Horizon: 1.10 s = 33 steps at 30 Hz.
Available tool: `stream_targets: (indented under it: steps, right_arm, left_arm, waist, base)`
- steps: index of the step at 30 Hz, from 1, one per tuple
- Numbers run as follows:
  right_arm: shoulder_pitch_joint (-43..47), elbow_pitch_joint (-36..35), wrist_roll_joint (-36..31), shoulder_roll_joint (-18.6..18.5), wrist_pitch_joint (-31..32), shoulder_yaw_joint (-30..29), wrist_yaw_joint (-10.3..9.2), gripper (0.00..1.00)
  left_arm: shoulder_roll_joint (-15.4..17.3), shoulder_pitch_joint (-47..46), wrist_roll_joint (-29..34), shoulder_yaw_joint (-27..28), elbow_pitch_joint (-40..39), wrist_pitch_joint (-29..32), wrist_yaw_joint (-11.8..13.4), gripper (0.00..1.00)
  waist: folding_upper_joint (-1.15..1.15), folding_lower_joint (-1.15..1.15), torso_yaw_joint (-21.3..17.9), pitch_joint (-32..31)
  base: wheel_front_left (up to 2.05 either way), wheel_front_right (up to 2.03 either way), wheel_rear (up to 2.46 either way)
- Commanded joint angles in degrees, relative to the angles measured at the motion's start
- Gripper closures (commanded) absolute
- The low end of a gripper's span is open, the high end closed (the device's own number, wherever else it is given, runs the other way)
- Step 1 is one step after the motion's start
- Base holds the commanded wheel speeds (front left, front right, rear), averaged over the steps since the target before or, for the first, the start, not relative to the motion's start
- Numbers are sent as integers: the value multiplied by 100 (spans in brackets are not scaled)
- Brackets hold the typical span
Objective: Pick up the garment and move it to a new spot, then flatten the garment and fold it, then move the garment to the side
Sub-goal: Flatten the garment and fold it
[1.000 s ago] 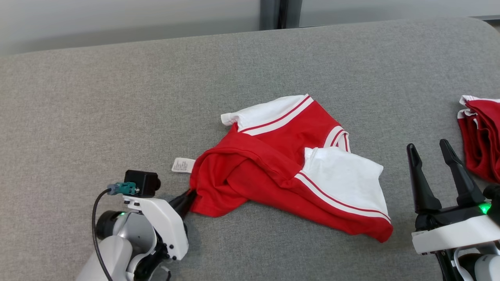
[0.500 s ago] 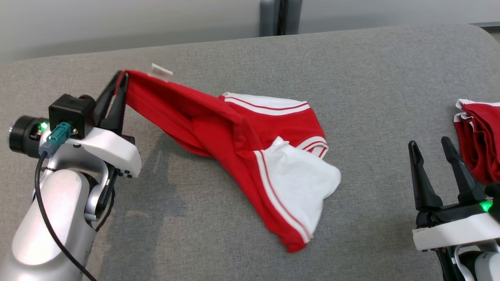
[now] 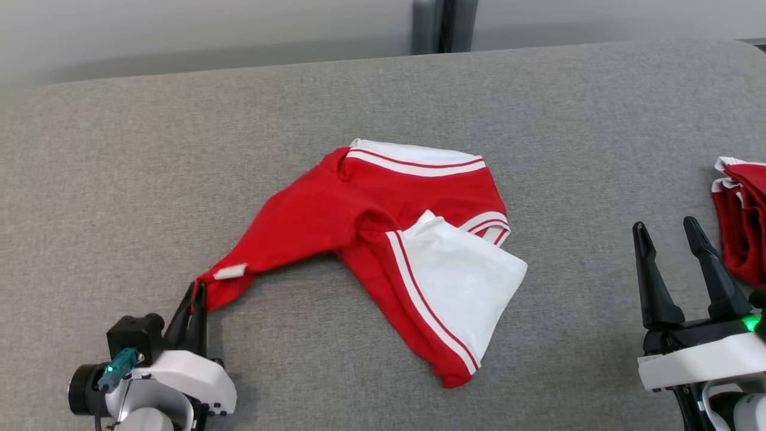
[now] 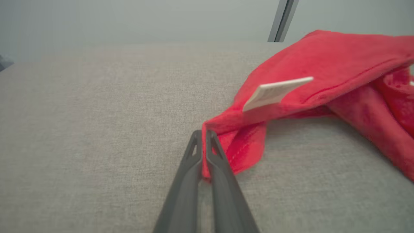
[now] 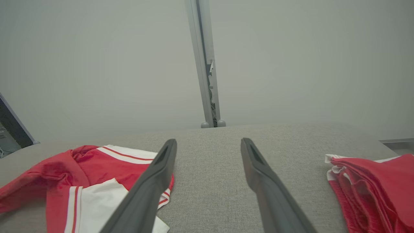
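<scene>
A red garment (image 3: 371, 209) with white panels and white stripes lies crumpled in the middle of the grey padded table (image 3: 119, 155). One red corner with a white label (image 3: 230, 272) stretches toward the lower left. My left gripper (image 3: 194, 293) is shut on that corner, low over the table; its wrist view shows the red fabric (image 4: 323, 64) pinched between the closed fingers (image 4: 194, 161), with the label (image 4: 275, 92) just beyond. My right gripper (image 3: 673, 236) stands open at the lower right, holding nothing, to the right of the garment (image 5: 81, 171).
A folded pile of red and white clothes (image 3: 742, 215) lies at the table's right edge, close to my right gripper, also in the right wrist view (image 5: 375, 187). A pale wall and a grey post (image 3: 443, 24) stand behind the table's far edge.
My left gripper lifted the garment's corner up and to the left, then brought it back down toward the lower left, spreading the cloth. The right gripper kept still.
</scene>
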Motion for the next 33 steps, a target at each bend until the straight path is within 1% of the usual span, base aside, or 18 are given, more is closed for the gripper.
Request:
stream_targets:
  steps: [1, 2, 3, 4, 5, 6, 9, 11, 13, 16, 20, 23, 26, 29, 33]
  right_arm:
    - [-9, -26, -6, -38, 29, -25, 1, 0]
    - [-12, -38, -3, -52, 42, -31, 1, 0]
    - [-17, -49, -9, -64, 51, -24, 1, 0]
    - [-16, -61, -11, -73, 74, -31, 1, 0]
    - [-16, -72, -14, -78, 93, -25, 1, 0]
    - [-14, -84, -26, -90, 100, -34, 1, 0]
    - [1, -113, -40, -93, 109, -46, 1, 0]
    - [15, -144, -52, -97, 124, -56, 1, 0]
    - [41, -173, -71, -79, 144, -65, 1, 0]
    - [78, -223, -114, -62, 160, -81, 1, 0]
    - [89, -262, -204, -72, 179, -74, 1, 0]
    - [88, -249, -274, -102, 198, -55, 1, 0]
    - [96, -224, -324, -113, 221, -33, 1, 0]
    - [134, -196, -349, -115, 243, -26, 1, 0]
    - [252, -155, -375, -84, 286, -16, 1, 0]
  left_arm:
    - [-44, -12, -71, 35, 127, -91, -74, 100]
    - [-97, -19, -139, 30, 230, -112, -125, 100]
    - [-130, -36, -202, 52, 301, -144, -170, 93]
    - [-155, -64, -252, 71, 357, -181, -214, 54]
    - [-188, -74, -320, 103, 396, -217, -259, 10]
    - [-229, -86, -355, 127, 392, -252, -286, 0]
    - [-263, -78, -418, 203, 289, -314, -308, 0]
    - [-288, -21, -458, 341, 70, -368, -240, 0]
    - [-304, 70, -541, 502, -206, -408, -250, 0]
    - [-276, 96, -486, 694, -706, -435, -161, 0]
    - [-210, 151, -261, 834, -1444, -443, 50, 0]
    - [-115, 233, -42, 847, -1884, -425, 248, 0]
    - [2, 313, 176, 761, -2277, -300, 375, 0]
    - [128, 483, 368, 607, -2566, -107, 435, 0]
    - [238, 716, 545, 413, -2816, 156, 448, 0]
  waist:
    - [0, 0, 74, -1]
    - [0, 0, 109, -8]
    - [0, 0, 132, -21]
    - [0, 0, 161, -37]
    - [0, 0, 177, -51]
    - [0, 0, 201, -72]
    - [0, 0, 245, -107]
    - [0, 0, 284, -140]
    - [0, 0, 319, -174]
    - [0, 0, 376, -208]
    - [0, 0, 425, -263]
    - [0, 0, 433, -311]
    - [0, 0, 437, -361]
    - [0, 0, 442, -441]
    - [0, 0, 448, -566]
  base:
    - [0, 0, 0]
    - [0, 0, 0]
    - [0, 0, 0]
    - [0, 0, 0]
    - [0, 0, 0]
    - [0, 0, 0]
    - [0, 0, 0]
    - [0, 0, 0]
    - [0, 0, 0]
    - [0, 0, 0]
    - [0, 0, 0]
    - [0, 0, 0]
    - [0, 0, 0]
    - [0, 0, 0]
    - [0, 0, 0]
